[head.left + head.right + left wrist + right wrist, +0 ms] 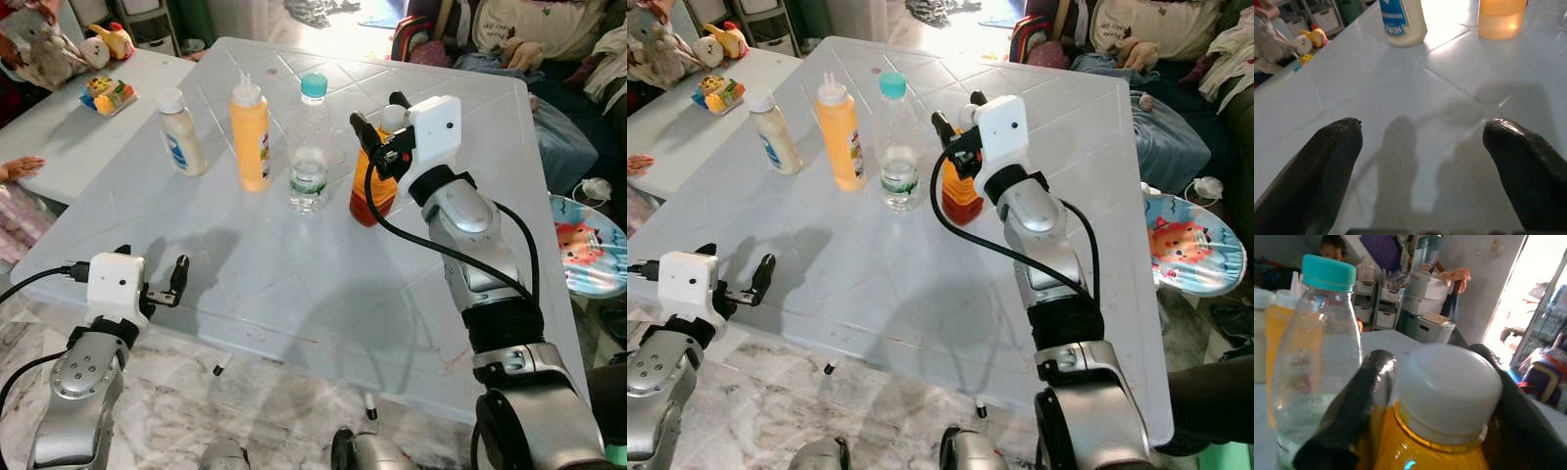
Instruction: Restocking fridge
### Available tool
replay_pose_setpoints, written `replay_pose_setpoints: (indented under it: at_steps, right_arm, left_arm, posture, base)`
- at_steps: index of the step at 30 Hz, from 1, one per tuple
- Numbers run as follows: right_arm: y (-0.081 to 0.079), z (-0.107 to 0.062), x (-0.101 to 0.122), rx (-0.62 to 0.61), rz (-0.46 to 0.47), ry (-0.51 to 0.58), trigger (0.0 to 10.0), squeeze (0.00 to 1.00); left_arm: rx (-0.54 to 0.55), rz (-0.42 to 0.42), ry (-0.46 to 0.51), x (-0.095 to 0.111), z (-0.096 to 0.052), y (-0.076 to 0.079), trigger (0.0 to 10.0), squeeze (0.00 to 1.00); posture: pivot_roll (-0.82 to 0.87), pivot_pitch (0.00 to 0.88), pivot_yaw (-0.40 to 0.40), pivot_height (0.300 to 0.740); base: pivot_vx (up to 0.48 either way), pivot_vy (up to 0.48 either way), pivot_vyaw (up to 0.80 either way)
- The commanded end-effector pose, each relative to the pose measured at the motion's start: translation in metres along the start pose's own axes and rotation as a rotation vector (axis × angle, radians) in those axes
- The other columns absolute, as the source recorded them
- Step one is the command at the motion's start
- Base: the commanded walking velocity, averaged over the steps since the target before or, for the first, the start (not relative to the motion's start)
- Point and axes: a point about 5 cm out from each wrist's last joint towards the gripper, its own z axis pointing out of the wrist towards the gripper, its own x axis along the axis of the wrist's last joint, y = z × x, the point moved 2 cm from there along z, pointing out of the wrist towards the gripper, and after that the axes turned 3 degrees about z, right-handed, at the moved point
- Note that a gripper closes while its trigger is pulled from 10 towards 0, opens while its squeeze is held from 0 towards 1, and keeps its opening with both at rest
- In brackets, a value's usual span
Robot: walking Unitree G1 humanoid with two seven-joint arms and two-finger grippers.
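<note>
The orange bottle point(372, 196) stands on the counter point(294, 284), right end effector point(1437, 396) squeezing its neck. Lifted crooked, it could bump the water bottle point(310, 147) just beside it. Left end effector point(1422, 161) waits, fingers apart.

A second, lower tabletop point(69, 127) stands at the left, carrying a small colourful toy block point(107, 94), with stuffed toys point(111, 39) at its far edge. A person's hand point(20, 168) reaches in from the left edge. The floor point(265, 411) is pale marble-patterned tile. At the right lies a round cushion point(588, 245) with a cartoon print, and a light cushion with a soft toy lies beyond the far corner. White storage drawers point(1378, 308) stand against the back wall.
</note>
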Motion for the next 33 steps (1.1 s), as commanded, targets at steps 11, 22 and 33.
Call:
replay_pose_setpoints:
  at_steps: [11, 22, 33]
  right_arm:
    - [-0.015, -0.030, -0.015, -0.064, 0.055, -0.045, 0.0, 0.00]
    - [-0.037, -0.054, -0.026, -0.132, 0.117, -0.054, 10.0, 0.00]
    - [-0.041, -0.048, -0.009, -0.095, 0.115, 0.025, 10.0, 0.00]
  left_arm:
    - [-0.010, -0.050, -0.053, -0.011, -0.002, 0.017, 10.0, 0.00]
    - [-0.020, -0.076, -0.064, -0.016, 0.003, 0.030, 10.0, 0.00]
    - [-0.016, -0.095, -0.051, -0.016, 0.012, 0.037, 10.0, 0.00]
  posture:
    - [0.10, 0.136, -0.041, 0.740]
    - [0.07, 0.092, -0.055, 0.740]
    - [0.05, 0.067, -0.072, 0.740]
  base:
    - [0.000, 0.000, 0.00]
    - [-0.238, 0.000, 0.00]
    - [-0.361, 0.000, 0.00]
